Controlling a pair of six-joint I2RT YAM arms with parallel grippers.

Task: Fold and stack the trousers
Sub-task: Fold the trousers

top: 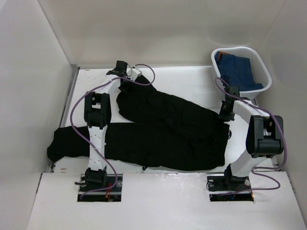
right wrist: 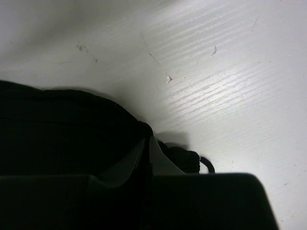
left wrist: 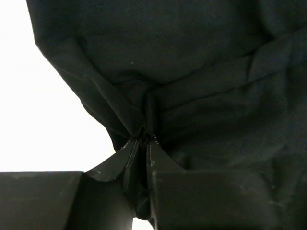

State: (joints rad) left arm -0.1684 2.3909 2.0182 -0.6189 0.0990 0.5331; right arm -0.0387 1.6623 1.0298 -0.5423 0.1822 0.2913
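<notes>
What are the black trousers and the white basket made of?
The trousers look like soft, matte black cloth: they wrinkle and bunch into folds where the left end effector pinches them. The basket looks like hard, smooth white plastic, judging by its thin, stiff, slotted wall, though it is small here.

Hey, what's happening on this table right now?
Two robot arms are working on black trousers spread unfolded on the white table. The left gripper is shut on fabric at the far leg's end; the right gripper is shut beside the trousers' right-hand edge. A blue garment sits in a white basket at the far right.
</notes>
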